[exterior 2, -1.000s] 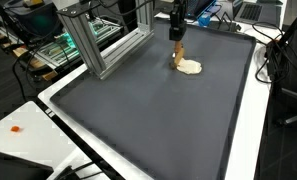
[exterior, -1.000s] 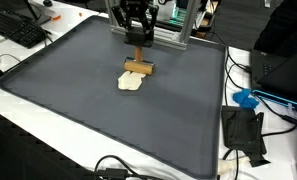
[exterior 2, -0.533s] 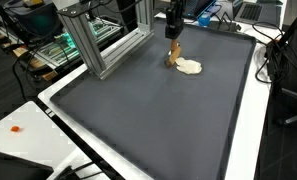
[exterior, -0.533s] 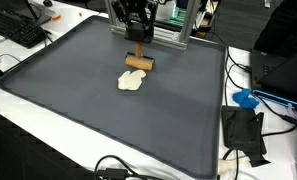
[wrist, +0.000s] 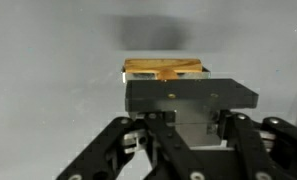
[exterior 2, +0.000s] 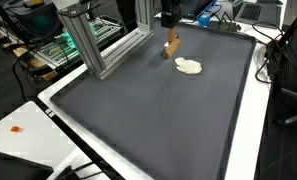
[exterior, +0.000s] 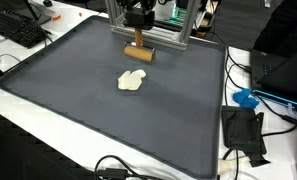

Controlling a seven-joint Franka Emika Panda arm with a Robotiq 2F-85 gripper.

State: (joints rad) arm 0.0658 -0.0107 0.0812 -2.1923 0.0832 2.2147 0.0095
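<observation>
Gripper (exterior: 138,27), exterior view: clamped on the upright stem of a wooden tool (exterior: 138,52), whose crossbar hangs level below the fingers.
Tool height, same view: the crossbar is clear of the dark mat (exterior: 78,100), up near the aluminium frame (exterior: 173,35) at the mat's far edge.
Pale lump (exterior: 132,81), same view: flat on the mat, apart from the tool and nearer the camera.

Gripper (exterior 2: 169,28), exterior view: jaws drawn together on the stem, and the wooden tool (exterior 2: 171,44) dangles beneath, slightly tilted.
Pale lump (exterior 2: 189,67), same view: lies on the mat (exterior 2: 148,120) just beside the spot under the tool, not touching it.
Frame (exterior 2: 93,40), same view: stands close to the arm.

Gripper (wrist: 191,95), wrist view: the dark finger block fills the middle, and the linkages spread below it.
Wooden tool (wrist: 165,69), wrist view: only a golden strip of the crossbar shows past the fingers, with grey mat behind. The lump is not in this view.

Step in hand, as a judgement: the tool is held aloft over the mat, off the lump.
Next move calls for: a firm hold on the thin stem so that the crossbar does not swing, and room from the frame. Any descent should keep the bar level and lined up with the lump, which the wrist view cannot see.
</observation>
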